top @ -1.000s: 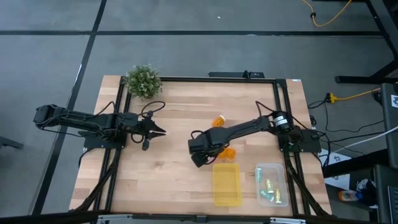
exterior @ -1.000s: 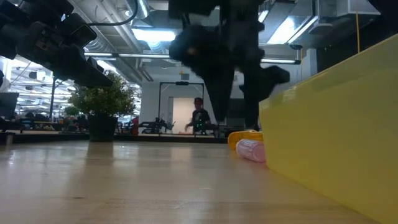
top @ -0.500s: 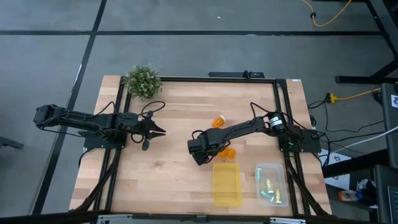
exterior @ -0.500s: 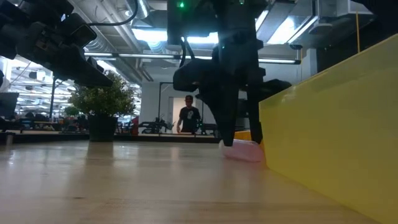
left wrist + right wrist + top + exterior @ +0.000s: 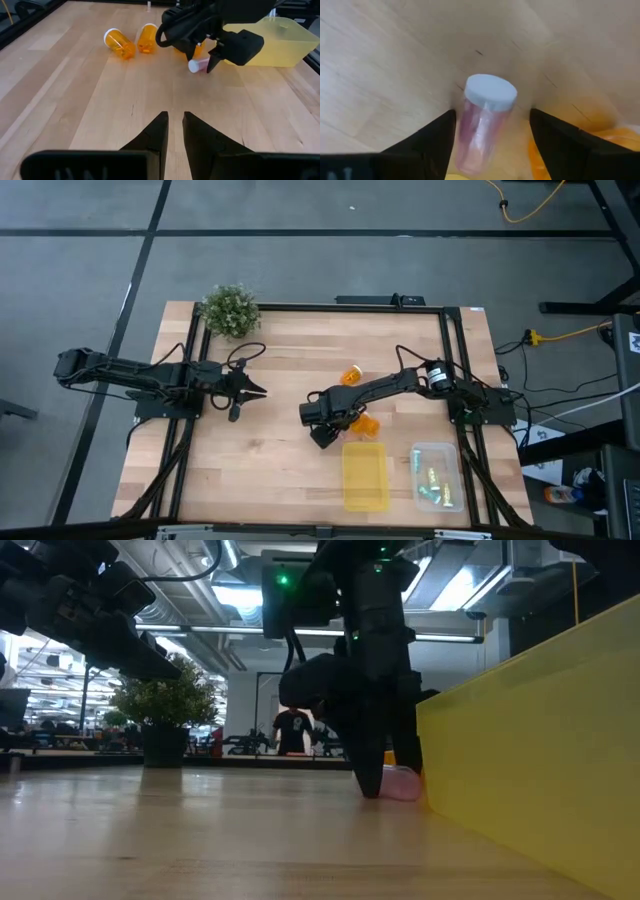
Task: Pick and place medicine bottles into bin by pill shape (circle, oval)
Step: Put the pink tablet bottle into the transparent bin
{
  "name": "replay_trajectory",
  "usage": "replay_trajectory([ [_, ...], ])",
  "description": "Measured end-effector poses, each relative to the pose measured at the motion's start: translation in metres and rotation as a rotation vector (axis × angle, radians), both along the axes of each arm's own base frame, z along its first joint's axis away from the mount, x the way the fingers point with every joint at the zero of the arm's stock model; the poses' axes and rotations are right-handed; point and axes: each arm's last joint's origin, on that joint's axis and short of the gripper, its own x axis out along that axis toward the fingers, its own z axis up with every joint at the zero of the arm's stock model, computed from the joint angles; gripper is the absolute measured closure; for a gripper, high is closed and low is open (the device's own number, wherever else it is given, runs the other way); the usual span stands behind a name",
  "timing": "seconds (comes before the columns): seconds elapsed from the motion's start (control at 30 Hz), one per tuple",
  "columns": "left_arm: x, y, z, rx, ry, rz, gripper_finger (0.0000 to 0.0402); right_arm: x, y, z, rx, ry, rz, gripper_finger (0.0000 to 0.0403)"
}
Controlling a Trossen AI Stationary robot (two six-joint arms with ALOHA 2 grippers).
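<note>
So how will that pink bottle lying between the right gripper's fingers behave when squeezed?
The pink bottle lies on its side, so it may roll. It looks like smooth plastic, perhaps slippery. The right gripper straddles it, open, which should limit rolling.

pale bottle point(image 5: 401, 783): half hidden by right arm | pill shape: unreadable

yellow bin point(image 5: 365, 476) crowds bottle point(image 5: 485, 122), left clear

- A pale pink bottle point(image 5: 482, 127) with a white cap lies on the wooden tabletop point(image 5: 380, 65).
- The right hand point(image 5: 492, 135) straddles it, fingers point(image 5: 432, 140) spread on both sides.
</note>
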Motion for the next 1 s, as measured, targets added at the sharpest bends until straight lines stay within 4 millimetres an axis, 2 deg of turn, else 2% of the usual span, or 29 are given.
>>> replay_trajectory([
  [0.17, 0.000, 0.000, 0.000, 0.000, 0.000, 0.000, 0.0351, 0.001, -0.004, 0.000, -0.006, -0.001, -0.008, 0.0172],
  [0.47, 0.000, 0.000, 0.000, -0.001, 0.000, 0.001, 0.0351, 0.002, -0.014, 0.000, 0.003, 0.001, -0.011, 0.0269],
  [0.6, 0.000, 0.000, 0.000, -0.001, 0.000, 0.000, 0.0351, -0.002, -0.021, 0.011, -0.031, 0.040, 0.022, 0.0300],
  [0.67, 0.000, 0.000, 0.000, -0.001, 0.000, 0.000, 0.0351, -0.004, -0.023, 0.027, -0.056, 0.059, 0.034, 0.0306],
  [0.8, 0.000, 0.000, 0.000, -0.001, 0.000, 0.000, 0.0351, -0.017, -0.019, 0.071, -0.094, 0.097, 0.037, 0.0302],
  [1.0, 0.000, 0.000, 0.000, -0.001, 0.000, 0.000, 0.0351, -0.055, 0.008, 0.153, -0.089, 0.006, -0.030, 0.0294],
])
